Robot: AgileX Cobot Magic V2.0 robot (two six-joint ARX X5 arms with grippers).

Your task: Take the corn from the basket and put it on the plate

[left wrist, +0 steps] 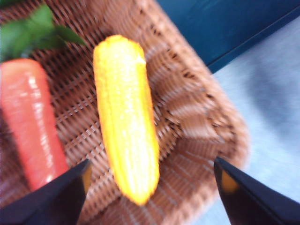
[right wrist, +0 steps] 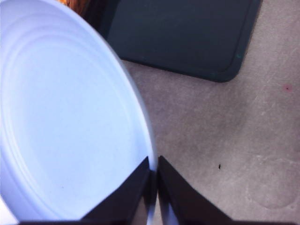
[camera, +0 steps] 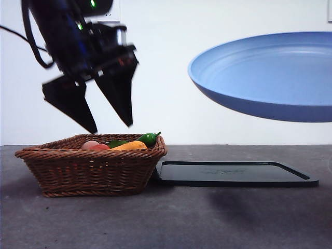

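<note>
Glossy and bumpy, the corn (left wrist: 125,117) lies flat in the basket (camera: 91,168) beside a red carrot-like piece (left wrist: 28,122), likely light, stiff and slippery, best pinched mid-length by the left gripper (camera: 106,124), jaws released above, while the right gripper (right wrist: 153,180) clenches the raised plate (camera: 270,78)

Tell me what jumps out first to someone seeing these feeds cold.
The blue plate hangs tilted in mid-air above the black tray, pinched at its rim by the right gripper. Across from it the left gripper hovers, jaws wide open, over the wicker basket, with the yellow corn lying inside beside a red vegetable.
</note>
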